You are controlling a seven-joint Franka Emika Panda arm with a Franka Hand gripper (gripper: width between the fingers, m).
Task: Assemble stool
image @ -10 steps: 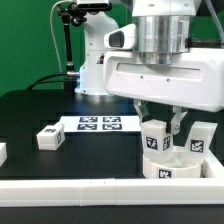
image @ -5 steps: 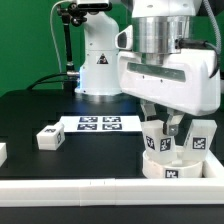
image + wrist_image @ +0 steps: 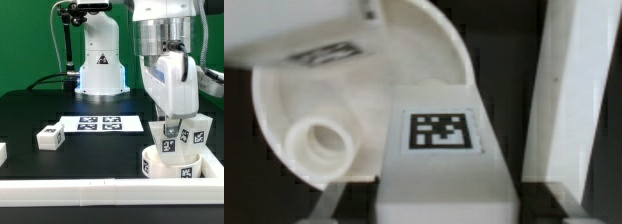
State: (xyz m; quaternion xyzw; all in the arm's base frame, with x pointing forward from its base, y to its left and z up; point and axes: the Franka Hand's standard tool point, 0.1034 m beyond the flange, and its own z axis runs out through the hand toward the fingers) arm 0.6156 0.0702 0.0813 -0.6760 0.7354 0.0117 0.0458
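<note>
on the exterior view's right, the two-finger gripper (image 3: 172, 127) clamps narrowly on a short blocky white plastic leg (image 3: 163, 143) standing on the thick round white plastic seat (image 3: 172, 170); it looks light, stiff, slick, best gripped by flat sides.

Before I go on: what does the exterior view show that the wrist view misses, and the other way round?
Exterior only: a loose white blocky plastic leg on the black table, and the marker board. Wrist only: an open round socket in the thick round white seat. Both: the gripper shut on a tagged white leg over that seat.
</note>
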